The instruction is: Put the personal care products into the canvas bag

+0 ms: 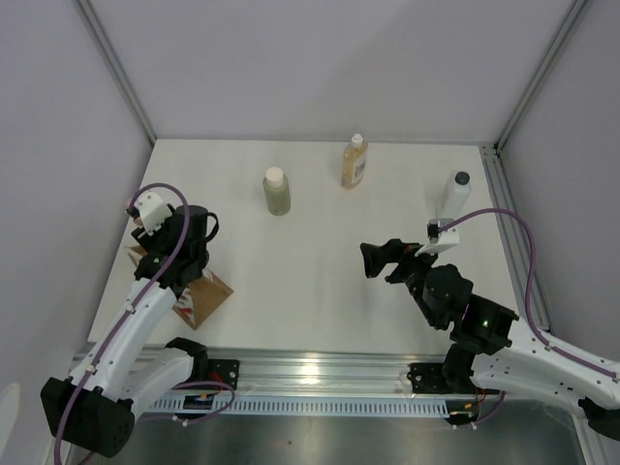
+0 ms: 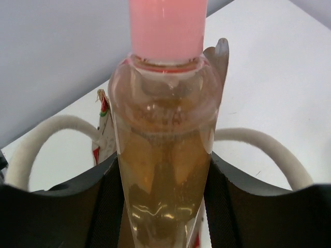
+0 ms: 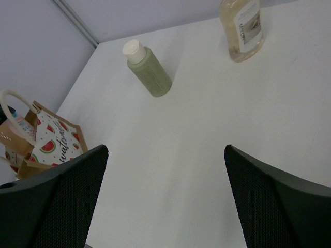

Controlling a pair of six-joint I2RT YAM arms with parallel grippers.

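The left gripper (image 2: pixel 163 206) is closed partway on the orange bottle (image 2: pixel 163 155), its 2 fingers clamping the sides below the pink cap (image 2: pixel 166 28). It holds the bottle between the 2 cream loop handles (image 2: pixel 49 137) of the canvas bag (image 1: pixel 205 291), which sits at the near left of the table (image 1: pixel 320 300); whether the bottle's base is inside the bag cannot be told. The right gripper (image 3: pixel 165 155) hangs over the table with its jaws spread wide and nothing between them, while the olive-green bottle (image 1: pixel 277 192), the amber bottle (image 1: pixel 355 163) and the white bottle (image 1: pixel 456 194) stand well apart along the far side.
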